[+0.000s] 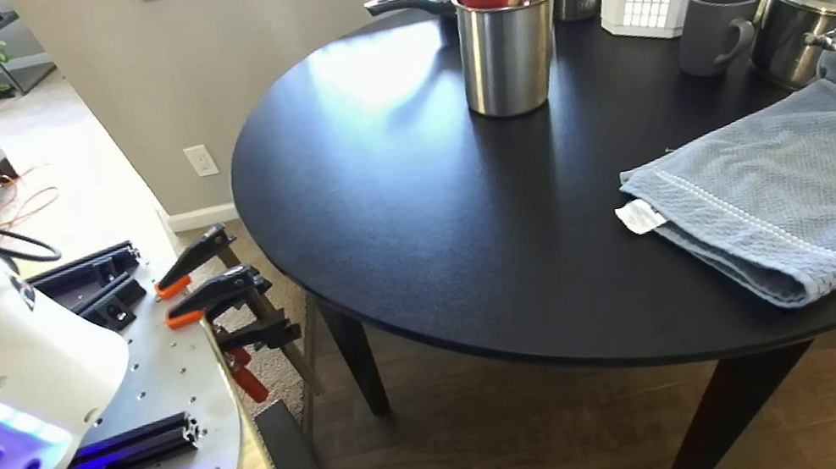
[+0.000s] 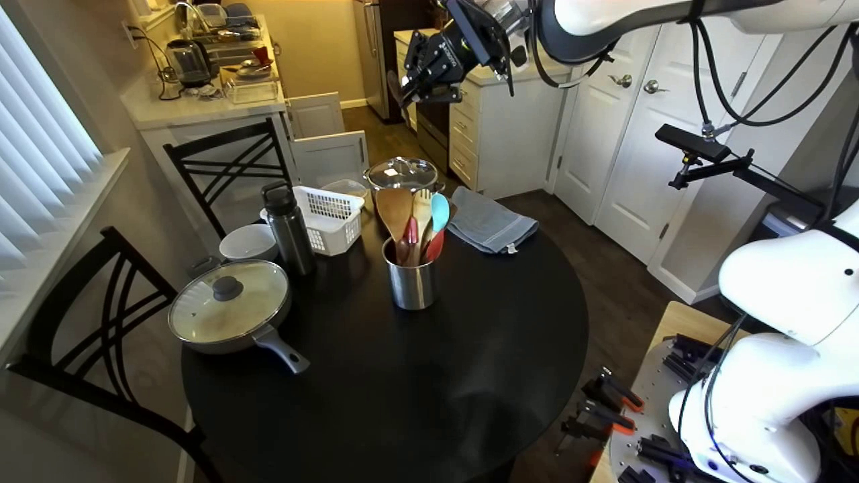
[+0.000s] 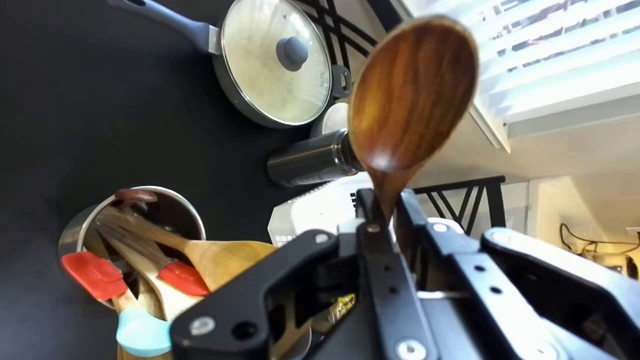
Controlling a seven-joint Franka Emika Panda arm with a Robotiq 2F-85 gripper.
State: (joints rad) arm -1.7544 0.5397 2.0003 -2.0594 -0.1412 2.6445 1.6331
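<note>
Round black table (image 2: 483, 376) is biggest, carrying a lidded stockpot (image 1: 789, 44), lidded frying pan (image 2: 235, 312), folded towel (image 1: 814, 190) and white basket (image 2: 339, 238), all untouched by the arm. Gripper (image 3: 387, 205) hangs raised, well clear of the table, clamped on the neck of a wooden spoon (image 3: 415, 90), right behind its bowl end. Steel canister (image 1: 508, 64) stands upright on the table with other utensils (image 2: 394, 211) in it; the spoon is outside it. Progress, my read: grasp is done and looks secure; spoon is up in the air, touching only the gripper as far as visible. Not done: spoon isn't set down or let go. Most of the handle is hidden by the gripper in the wrist view; can't tell what lies directly below.
</note>
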